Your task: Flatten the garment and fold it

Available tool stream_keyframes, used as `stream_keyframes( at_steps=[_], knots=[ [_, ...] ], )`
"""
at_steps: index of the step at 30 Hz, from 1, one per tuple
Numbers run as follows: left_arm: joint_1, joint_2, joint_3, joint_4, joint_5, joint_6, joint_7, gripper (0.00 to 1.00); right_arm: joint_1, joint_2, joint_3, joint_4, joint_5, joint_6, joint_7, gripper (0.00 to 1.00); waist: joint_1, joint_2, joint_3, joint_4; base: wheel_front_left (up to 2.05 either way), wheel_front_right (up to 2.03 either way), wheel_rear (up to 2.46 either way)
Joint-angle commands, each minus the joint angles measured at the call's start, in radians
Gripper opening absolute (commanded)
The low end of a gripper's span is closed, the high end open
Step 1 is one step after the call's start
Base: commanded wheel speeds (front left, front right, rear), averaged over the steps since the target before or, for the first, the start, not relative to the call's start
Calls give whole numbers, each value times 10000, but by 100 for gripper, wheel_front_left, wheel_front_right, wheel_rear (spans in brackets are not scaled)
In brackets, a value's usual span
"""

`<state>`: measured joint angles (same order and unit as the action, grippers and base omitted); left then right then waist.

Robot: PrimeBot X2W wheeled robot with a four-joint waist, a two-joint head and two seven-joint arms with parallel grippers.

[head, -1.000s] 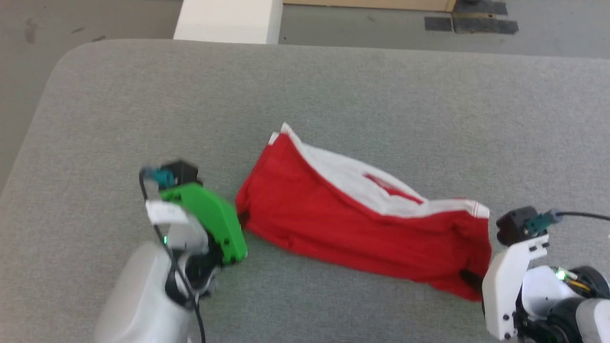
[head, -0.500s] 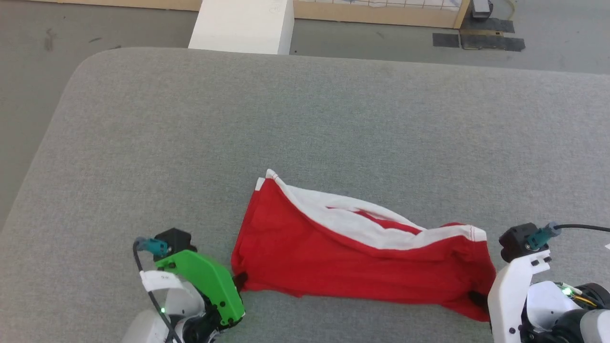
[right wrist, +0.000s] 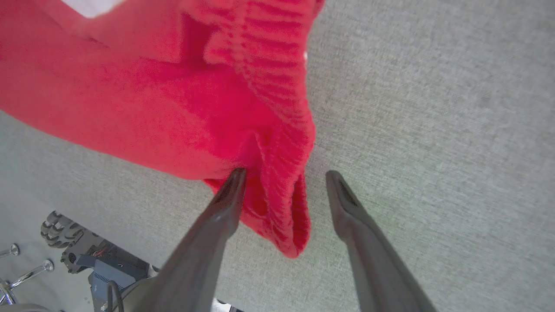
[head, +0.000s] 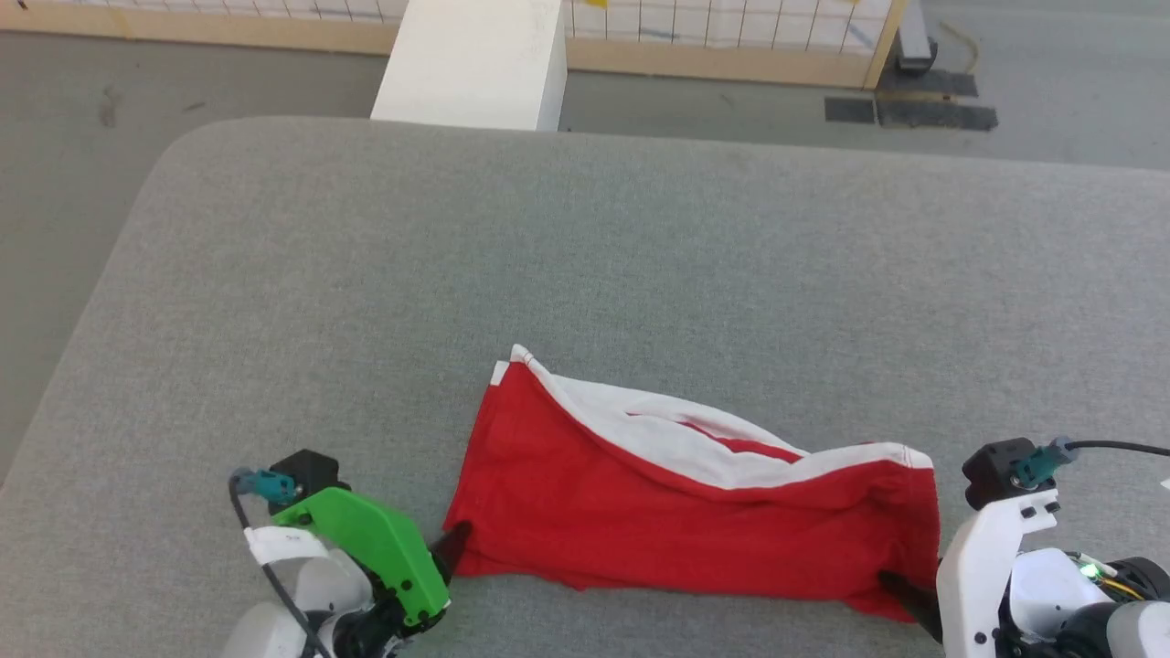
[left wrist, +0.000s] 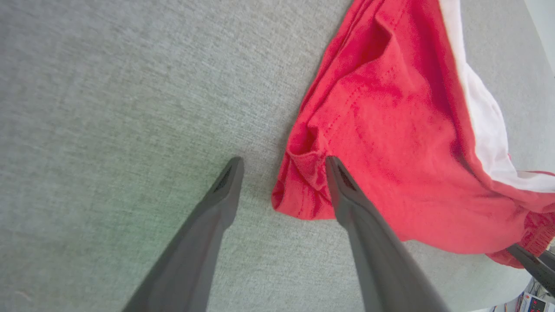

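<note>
grey padded bench (head: 640, 228), red garment (head: 640, 521) laid lengthwise at the lower middle of the head view; flattening looks nearly done.
left gripper (left wrist: 282, 159) and right gripper (right wrist: 286, 171) both stand wide open at the garment's two ends, with fabric lying loose between the fingers (left wrist: 360, 225) and nothing clamped. the white band (head: 603, 411) along the upper edge looks doubled over and rumpled, so i judge the next move calls for a fresh pinch there to spread it before any fold.
</note>
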<state>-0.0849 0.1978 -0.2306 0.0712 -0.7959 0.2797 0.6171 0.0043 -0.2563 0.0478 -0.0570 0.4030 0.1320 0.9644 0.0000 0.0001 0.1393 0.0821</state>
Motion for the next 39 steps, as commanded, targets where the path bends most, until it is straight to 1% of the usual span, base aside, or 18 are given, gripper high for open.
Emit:
stream_keyframes(
  at_steps=[1, 5, 7, 8, 11, 13, 15, 17, 18, 20, 23, 27, 32, 36, 39],
  knots=[
    [214, 142, 73, -128, -61, 24, -63, 100, 189, 62, -26, -89, 4, -13, -126, 100, 0, -1, -181, -45, 0, 0, 0],
    [301, 310, 298, -637, -22, 93, -241, 100, 463, 110, -128, -530, 17, -13, -305, 100, 0, -1, -467, -95, 0, 0, 0],
    [265, 480, 427, -950, 188, 44, -593, 100, 638, 153, -281, -867, -58, -13, -409, 100, 0, -1, -583, -103, 0, 0, 0],
    [222, 576, 535, -1133, 373, -13, -962, 100, 736, 203, -378, -1094, -158, -13, -469, 100, 0, -1, -626, -119, 0, 0, 0],
    [72, 807, 693, -1487, 1015, -373, -2264, 100, 922, 332, -666, -1625, -664, -13, -709, 100, 0, -1, -658, -168, 0, 0, 0],
    [-26, 938, 768, -1587, 1537, -678, -3395, 100, 936, 577, -825, -1883, -1038, -13, -922, 100, 0, -1, -625, -235, 0, 0, 0],
    [-97, 1034, 764, -1572, 1967, -1078, -4508, 100, 846, 913, -942, -1992, -1366, -13, -1207, 100, 0, -1, -542, -295, 0, 0, 0],
    [-118, 1108, 737, -1402, 2381, -1409, -5581, 100, 713, 1136, -917, -1927, -1654, -13, -1405, 100, 0, -1, -421, -355, 0, 0, 0],
    [-171, 1115, 755, -1323, 2603, -1574, -6284, 100, 613, 1215, -875, -1833, -1808, -13, -1487, 100, 0, -1, -322, -379, 0, 0, 0],
    [-229, 1166, 707, -1095, 3064, -1775, -7364, 100, 411, 1317, -833, -1545, -2136, -13, -1572, 100, 0, -1, -171, -405, 0, 0, 0],
    [-357, 1119, 549, -821, 3504, -2084, -8390, 100, 98, 1468, -806, -1068, -2474, -13, -1622, 100, 0, -1, 96, -364, 0, 0, 0],
    [-611, 877, 644, -747, 4140, -2388, -8769, 100, -312, 1595, -585, -396, -2629, -13, -1620, 100, 0, -1, 405, -251, 0, 0, 0],
    [-605, 138, 1319, -1383, 4913, -2800, -8785, 100, -604, 1652, -244, 237, -2634, -13, -1440, 100, 0, -1, 719, -118, 0, 0, 0],
    [-495, -438, 1894, -1507, 5194, -3111, -8787, 100, -750, 1576, 62, 690, -2681, -13, -1370, 100, 0, -1, 884, -52, 0, 0, 0],
    [-414, -739, 2223, -1572, 5416, -3331, -8787, 100, -797, 1490, 229, 1024, -2660, -13, -1288, 100, 0, -1, 983, -16, 0, 0, 0]
  ],
)
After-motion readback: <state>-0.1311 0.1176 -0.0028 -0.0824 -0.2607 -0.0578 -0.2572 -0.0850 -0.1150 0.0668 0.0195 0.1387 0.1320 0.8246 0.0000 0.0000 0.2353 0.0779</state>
